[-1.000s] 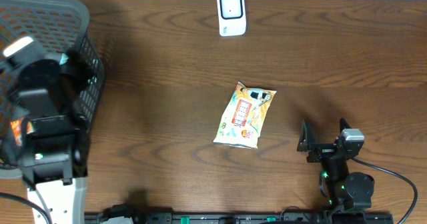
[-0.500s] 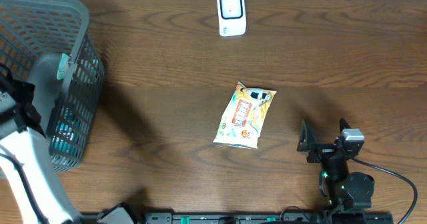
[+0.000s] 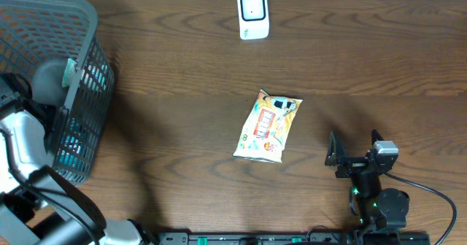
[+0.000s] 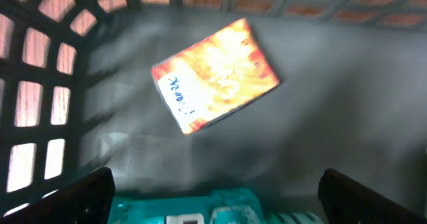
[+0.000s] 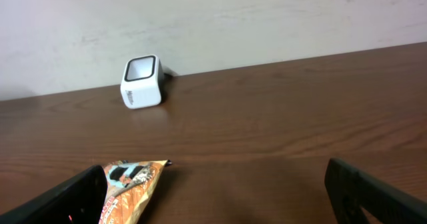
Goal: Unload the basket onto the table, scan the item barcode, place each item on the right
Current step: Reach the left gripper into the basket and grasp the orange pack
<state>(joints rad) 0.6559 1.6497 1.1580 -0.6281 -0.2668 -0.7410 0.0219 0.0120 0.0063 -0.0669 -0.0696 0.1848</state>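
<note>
Snack packet [image 3: 268,126]: glossy crinkled pouch, orange-and-white print, lying flat mid-table. Right gripper [image 3: 354,144]: jaws wide apart, holding nothing, near the packet's right side. Left gripper [image 4: 215,184]: jaws apart, inside the grey lattice basket [image 3: 44,26], above a flat orange box [image 4: 215,74] and a teal item [image 4: 193,207]. White rounded scanner [image 3: 253,14]: far edge of the woodgrain table [image 3: 182,77].

Grey basket [image 3: 98,84], wooden table [image 3: 182,84], perhaps orange packet [image 4: 215,74]

basket [image 4: 40,71] | orange packet [image 4: 217,74] flat on floor | teal item [image 4: 200,207] at bottom edge | jaws wide
</note>
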